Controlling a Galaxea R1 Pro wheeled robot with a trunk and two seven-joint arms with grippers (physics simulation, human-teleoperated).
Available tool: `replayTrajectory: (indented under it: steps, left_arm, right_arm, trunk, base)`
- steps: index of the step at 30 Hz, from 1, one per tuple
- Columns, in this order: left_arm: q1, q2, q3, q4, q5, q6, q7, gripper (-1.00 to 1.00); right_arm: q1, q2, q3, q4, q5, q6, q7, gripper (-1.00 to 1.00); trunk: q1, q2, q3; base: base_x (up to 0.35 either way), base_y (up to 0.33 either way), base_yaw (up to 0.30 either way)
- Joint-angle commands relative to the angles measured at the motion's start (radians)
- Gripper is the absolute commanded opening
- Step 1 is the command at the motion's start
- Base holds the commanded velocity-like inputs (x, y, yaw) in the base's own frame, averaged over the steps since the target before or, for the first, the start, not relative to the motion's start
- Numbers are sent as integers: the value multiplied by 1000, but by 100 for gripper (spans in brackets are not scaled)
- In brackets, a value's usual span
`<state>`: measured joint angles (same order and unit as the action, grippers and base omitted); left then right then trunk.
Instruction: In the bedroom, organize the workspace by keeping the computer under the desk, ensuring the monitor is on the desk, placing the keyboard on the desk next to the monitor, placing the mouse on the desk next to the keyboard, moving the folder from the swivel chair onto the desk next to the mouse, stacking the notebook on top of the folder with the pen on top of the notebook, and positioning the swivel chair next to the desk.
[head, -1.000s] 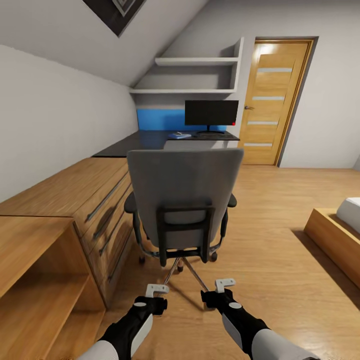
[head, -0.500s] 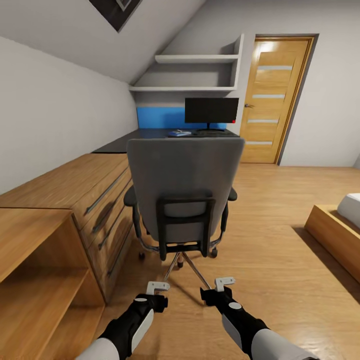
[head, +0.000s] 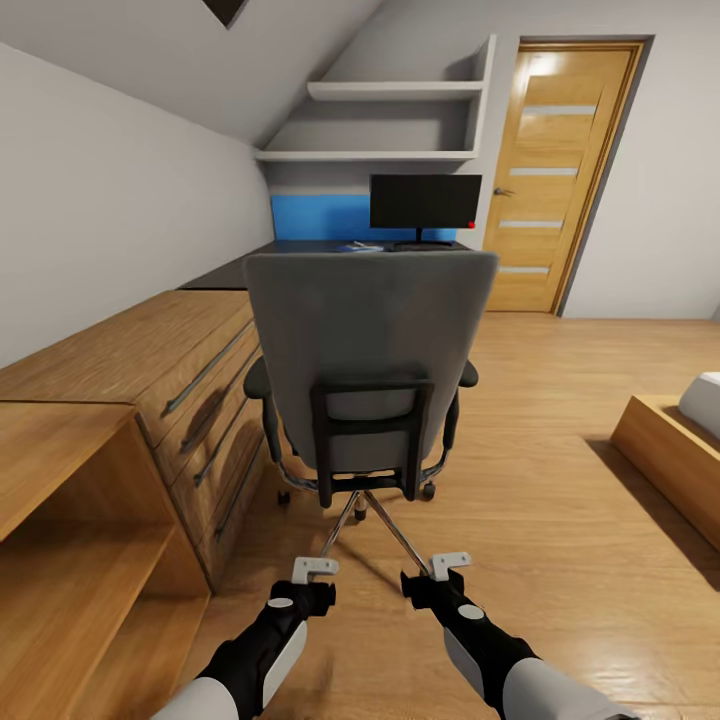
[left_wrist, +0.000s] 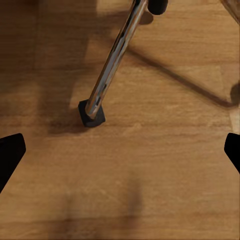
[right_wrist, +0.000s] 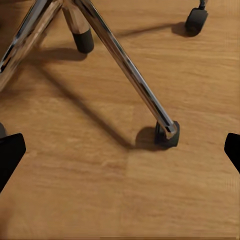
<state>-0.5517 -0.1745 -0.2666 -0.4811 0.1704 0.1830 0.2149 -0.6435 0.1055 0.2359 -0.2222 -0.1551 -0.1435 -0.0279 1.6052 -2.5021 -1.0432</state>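
Both claws, left claw (head: 315, 569) and right claw (head: 450, 564), gape empty near the swivel chair (head: 368, 360); driving closer risks clipping its castors and skewing it from the far desk (head: 300, 250).

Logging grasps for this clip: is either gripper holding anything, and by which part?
Nothing is held: left gripper and right gripper are open over bare floor.

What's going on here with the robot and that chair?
The robot stands right behind the swivel chair, which faces the desk where the monitor sits. The left gripper and right gripper hang low and open above the floor near the chair's chrome base, holding nothing. A wooden cabinet runs along the left wall.
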Motion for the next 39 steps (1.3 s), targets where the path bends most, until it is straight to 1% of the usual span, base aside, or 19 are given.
replayTrajectory:
  steps: [1,10,17,19,21,22,23,25,26,30,33,35,37,38,39]
  left_arm:
    - [0,0,-4,-1,10,1,8,100]
    - [0,0,-3,-1,11,-13,9,100]
    - [0,0,-3,-1,11,-14,1,100]
    - [0,0,-4,-1,10,-15,3,100]
    - [0,0,-4,-1,10,-16,3,100]
    - [1,0,-5,-3,10,-17,4,100]
    - [1,0,-5,-7,10,-22,5,100]
    - [1,0,-5,-12,10,-36,6,100]
    - [1,0,-6,-20,10,-69,9,100]
    - [0,0,-8,-26,12,-106,17,100]
    - [0,0,-8,-33,12,-114,23,100]
    - [0,0,-8,-66,11,-119,40,100]
    - [0,0,-8,-88,11,-120,62,100]
    - [0,0,-8,-121,12,-120,104,100]
    - [0,0,-8,-133,13,-120,118,100]
  right_arm:
    - [-1,-1,8,1,-10,-4,-3,100]
    - [-1,-1,10,1,-8,-6,-4,100]
    - [-1,-1,11,1,-8,-7,-5,100]
    - [-1,-2,11,0,-7,-19,-7,100]
    - [-1,-2,11,-1,-6,-40,-9,100]
    - [-1,-4,11,-16,-5,-137,-17,100]
    - [-1,-4,11,-21,-5,-172,-21,100]
    - [0,-4,12,-25,-6,-197,-23,100]
    - [0,-4,12,-31,-5,-220,-25,100]
    - [1,-3,13,-51,-5,-234,-26,100]
    - [0,-2,14,-75,-4,-235,-27,100]
    - [0,0,16,-107,-3,-234,-27,100]
    - [0,1,16,-118,-3,-230,-27,100]
    - [0,1,16,-129,-2,-223,-27,100]
    - [0,1,15,-133,-2,-221,-27,100]
  trunk:
    - [0,-1,-5]
    - [4,-3,-40]
    - [4,-3,-40]
    - [4,-3,-40]
    - [4,-3,-40]
    - [4,-3,-40]
    - [4,-3,-40]
    - [4,-3,-40]
    - [4,-3,-40]
    - [4,-3,-40]
    - [4,-3,-40]
    - [4,-3,-40]
    - [4,-3,-40]
    - [4,-3,-40]
    - [4,-3,-40]
  base:
    - [0,0,0]
    - [0,0,0]
    - [0,0,0]
    - [0,0,0]
    - [0,0,0]
    - [0,0,0]
    - [0,0,0]
    - [0,0,0]
    - [0,0,0]
    - [0,0,0]
    - [0,0,0]
    - [0,0,0]
    - [0,0,0]
    - [0,0,0]
    - [0,0,0]
